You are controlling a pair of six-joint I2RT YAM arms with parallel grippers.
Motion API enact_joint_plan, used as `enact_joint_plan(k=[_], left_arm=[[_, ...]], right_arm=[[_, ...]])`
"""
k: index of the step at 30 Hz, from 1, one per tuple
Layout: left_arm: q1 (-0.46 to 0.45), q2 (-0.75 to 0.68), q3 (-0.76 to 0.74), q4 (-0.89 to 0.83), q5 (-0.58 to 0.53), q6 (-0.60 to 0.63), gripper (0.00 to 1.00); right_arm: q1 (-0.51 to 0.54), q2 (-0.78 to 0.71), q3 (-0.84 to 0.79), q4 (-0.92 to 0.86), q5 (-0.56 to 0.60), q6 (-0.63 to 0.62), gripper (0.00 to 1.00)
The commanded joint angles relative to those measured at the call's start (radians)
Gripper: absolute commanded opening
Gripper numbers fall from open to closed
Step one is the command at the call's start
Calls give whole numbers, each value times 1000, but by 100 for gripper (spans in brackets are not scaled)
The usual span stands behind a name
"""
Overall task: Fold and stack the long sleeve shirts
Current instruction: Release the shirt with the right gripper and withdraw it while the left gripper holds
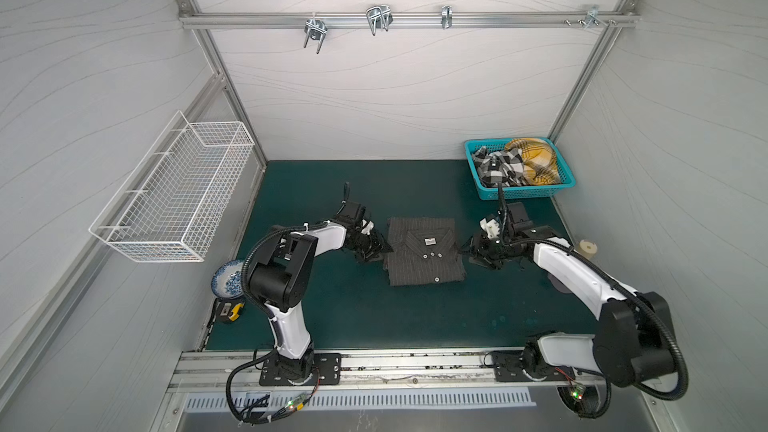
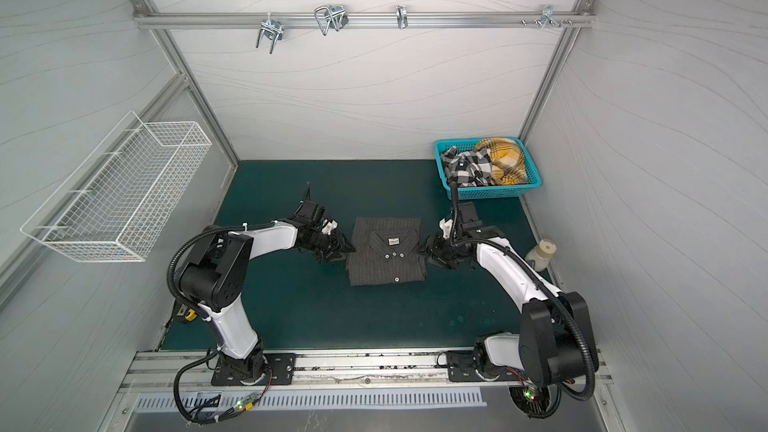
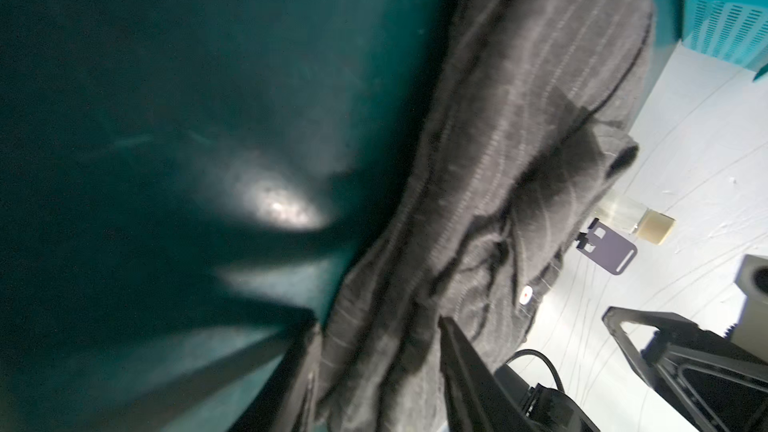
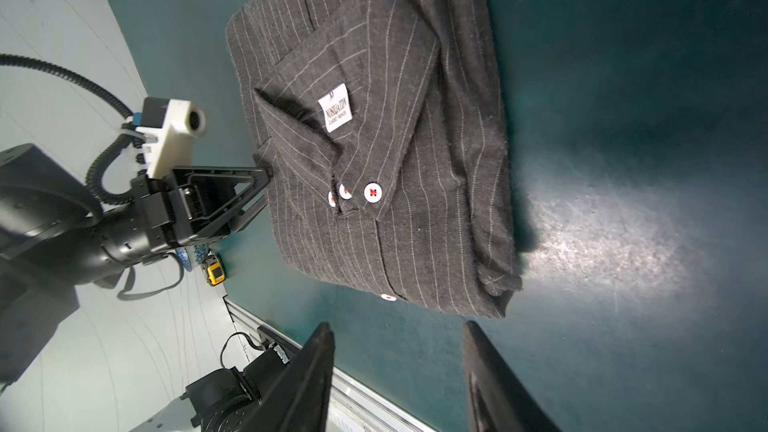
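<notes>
Charcoal shirt (image 4: 415, 168) just beside right hand (image 4: 399, 326)

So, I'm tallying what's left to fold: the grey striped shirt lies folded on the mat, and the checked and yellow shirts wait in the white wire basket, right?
Wrong basket: a top view shows the checked shirt and the yellow shirt in the turquoise plastic basket. The grey striped shirt does lie folded on the mat.

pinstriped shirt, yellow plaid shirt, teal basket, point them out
pinstriped shirt (image 1: 428, 268), in a top view, on its front below the collar
yellow plaid shirt (image 1: 536, 157), in a top view, on its bunched top
teal basket (image 1: 530, 193), in a top view, on its near wall
</notes>
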Motion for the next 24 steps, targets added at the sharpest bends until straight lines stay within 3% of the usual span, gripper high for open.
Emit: enact_joint_plan(k=[1,15,24], left_arm=[[-8,46,40,33,-13,-2,45],[-62,102,83,101,31,-62,23],[-62,76,127,52,32,-37,5]], right_arm=[[-6,8,-2,8,-12,7,51],[-12,27,-19,13,-24,1,51],[-13,23,-23,11,-15,0,51]])
